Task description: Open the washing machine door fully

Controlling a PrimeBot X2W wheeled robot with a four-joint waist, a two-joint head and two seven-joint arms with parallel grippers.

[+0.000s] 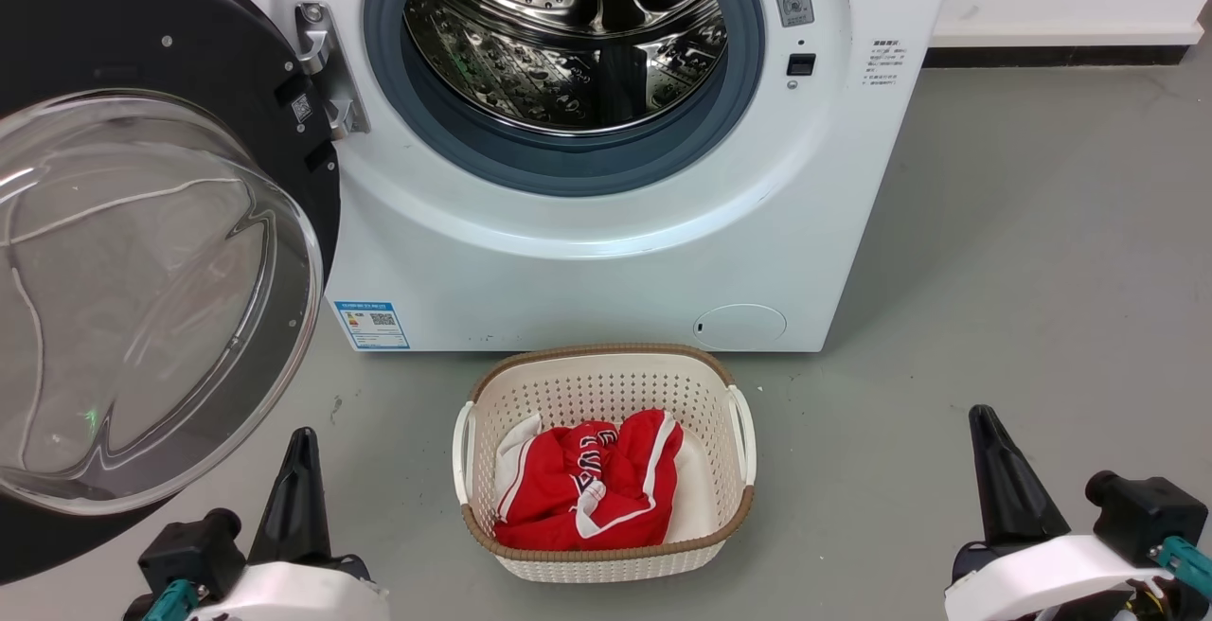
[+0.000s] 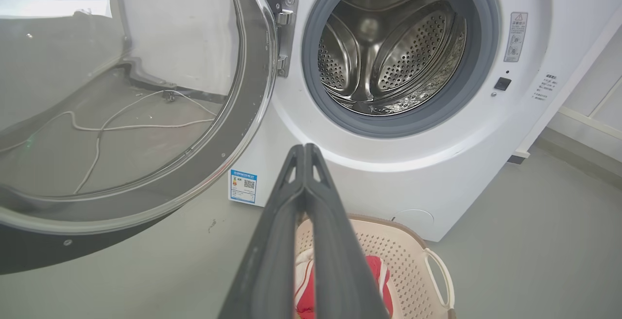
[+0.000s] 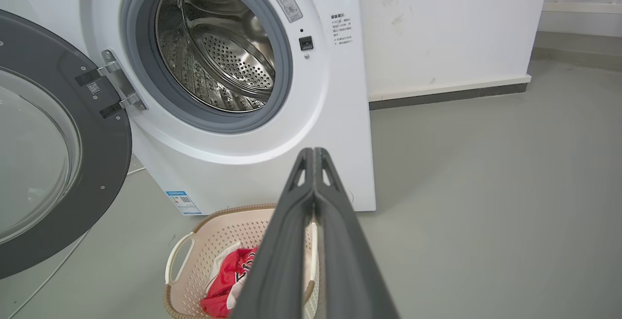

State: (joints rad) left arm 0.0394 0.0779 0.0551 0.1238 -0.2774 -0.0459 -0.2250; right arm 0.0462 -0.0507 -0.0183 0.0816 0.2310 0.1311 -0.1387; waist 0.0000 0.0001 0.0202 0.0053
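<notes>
The washing machine [image 1: 606,252] is a white front-loader with its steel drum [image 1: 568,25] exposed. Its round black door [image 1: 237,100], with a bulging clear glass bowl [image 1: 142,299], is swung out wide to the left on a metal hinge [image 1: 322,67]. The door also shows in the left wrist view [image 2: 204,173] and the right wrist view [image 3: 97,163]. My left gripper [image 1: 301,441] sits low at the lower left, just below the door's rim, shut and empty [image 2: 304,150]. My right gripper [image 1: 980,417] rests at the lower right, far from the door, shut with nothing held [image 3: 313,152].
A cream perforated laundry basket [image 1: 606,370] with red and white clothes [image 1: 592,488] stands on the grey floor just before the machine, between my grippers. A white wall with a dark skirting [image 1: 1060,55] runs behind on the right. A cable [image 2: 121,124] lies on the floor behind the door glass.
</notes>
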